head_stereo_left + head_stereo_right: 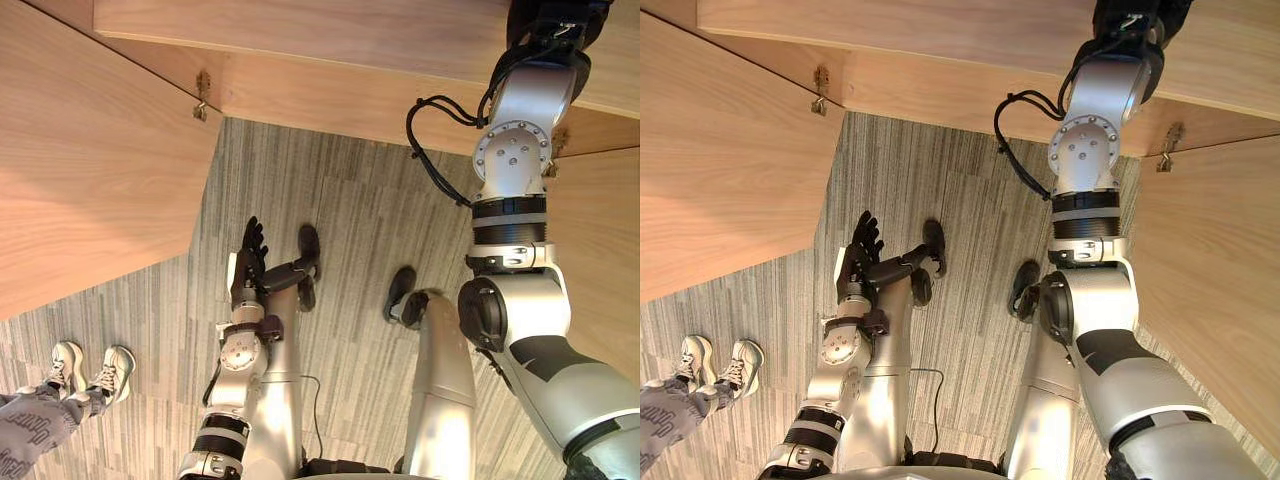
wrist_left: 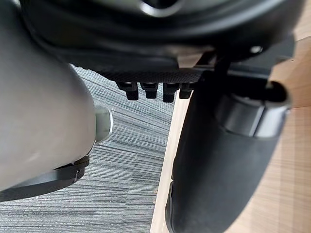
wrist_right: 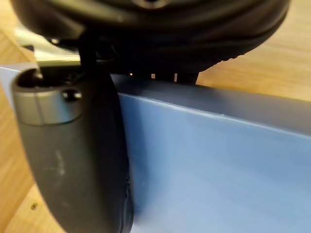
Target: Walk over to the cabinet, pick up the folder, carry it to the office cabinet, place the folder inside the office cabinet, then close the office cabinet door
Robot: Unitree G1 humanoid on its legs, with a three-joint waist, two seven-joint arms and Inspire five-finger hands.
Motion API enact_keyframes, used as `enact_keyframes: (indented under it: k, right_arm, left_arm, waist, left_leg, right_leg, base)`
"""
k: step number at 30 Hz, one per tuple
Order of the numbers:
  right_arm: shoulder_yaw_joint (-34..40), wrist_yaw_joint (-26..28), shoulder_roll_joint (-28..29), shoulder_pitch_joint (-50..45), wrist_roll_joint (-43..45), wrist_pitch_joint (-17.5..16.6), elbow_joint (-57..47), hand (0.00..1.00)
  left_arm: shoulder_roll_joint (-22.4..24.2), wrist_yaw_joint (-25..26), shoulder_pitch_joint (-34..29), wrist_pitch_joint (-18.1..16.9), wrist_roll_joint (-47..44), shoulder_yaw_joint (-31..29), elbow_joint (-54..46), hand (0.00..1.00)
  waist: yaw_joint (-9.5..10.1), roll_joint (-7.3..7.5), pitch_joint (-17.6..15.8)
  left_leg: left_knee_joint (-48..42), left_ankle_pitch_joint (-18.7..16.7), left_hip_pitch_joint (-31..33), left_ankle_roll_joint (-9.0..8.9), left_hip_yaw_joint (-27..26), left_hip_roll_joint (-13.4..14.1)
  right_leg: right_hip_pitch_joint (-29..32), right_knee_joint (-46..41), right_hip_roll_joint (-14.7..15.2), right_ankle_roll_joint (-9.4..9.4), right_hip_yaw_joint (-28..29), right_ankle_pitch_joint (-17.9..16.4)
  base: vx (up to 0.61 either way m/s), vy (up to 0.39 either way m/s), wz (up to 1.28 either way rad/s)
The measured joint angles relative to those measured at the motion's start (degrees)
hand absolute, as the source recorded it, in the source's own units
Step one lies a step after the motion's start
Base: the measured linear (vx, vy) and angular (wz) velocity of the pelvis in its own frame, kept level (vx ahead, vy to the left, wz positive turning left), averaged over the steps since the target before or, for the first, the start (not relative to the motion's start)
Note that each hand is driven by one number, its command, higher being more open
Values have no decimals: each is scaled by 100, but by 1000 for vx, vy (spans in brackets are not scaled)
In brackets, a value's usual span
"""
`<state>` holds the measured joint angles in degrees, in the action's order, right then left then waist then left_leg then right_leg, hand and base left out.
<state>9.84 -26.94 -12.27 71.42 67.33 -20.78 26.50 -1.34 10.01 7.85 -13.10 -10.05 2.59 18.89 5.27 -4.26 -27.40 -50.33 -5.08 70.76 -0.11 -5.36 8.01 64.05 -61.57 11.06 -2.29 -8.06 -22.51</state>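
A person's shoes (image 1: 90, 372) stood on the carpet (image 1: 350, 200) at left. The left hand (image 1: 250, 262) hung low, fingers straight and loose, holding nothing. At right, the right hand (image 3: 146, 29), raised at the wooden cabinet (image 1: 300, 40), pinched the blue folder (image 3: 209, 170), with its thumb flat on the folder's face and fingers hooked over its edge.

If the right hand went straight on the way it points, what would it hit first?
Most likely the cabinet, its wooden wall just beyond the folder. The right hand pinches the folder and aims at that wood; depth unclear.
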Motion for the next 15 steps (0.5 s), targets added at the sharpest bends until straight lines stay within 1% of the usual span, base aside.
enact_keyframes:
  k: [2,6,9,15]
  right_arm:
    - [-91,38,-45,0,-48,52,0,100]
    - [-299,159,-73,-45,-481,209,1,100]
    - [-363,336,-77,-50,-653,213,-4,100]
    - [-368,378,-183,-74,-707,213,-19,100]
  left_arm:
    - [-3,1,20,3,-6,-2,25,100]
    - [-47,20,138,10,-6,-7,258,100]
    - [-70,77,181,7,-4,-26,392,100]
    - [-72,95,189,14,-3,-92,436,100]
  waist:
    - [-3,0,0]
    - [-16,20,11]
    - [-43,21,29]
    - [-103,27,57]
  left_leg:
    - [-9,0,-9,1,-3,9]
    - [14,0,-128,1,-17,51]
    - [30,-2,-175,0,-22,88]
    - [88,6,-219,12,-68,113]
  right_leg:
    - [-10,0,-5,3,1,3]
    - [-139,72,-42,25,-2,29]
    - [-197,137,-87,32,-2,69]
    - [-212,212,-107,25,30,127]
  base:
    - [0,0,0]
    - [-8,-8,-3]
    - [-22,-10,-8]
    - [-13,-4,-3]
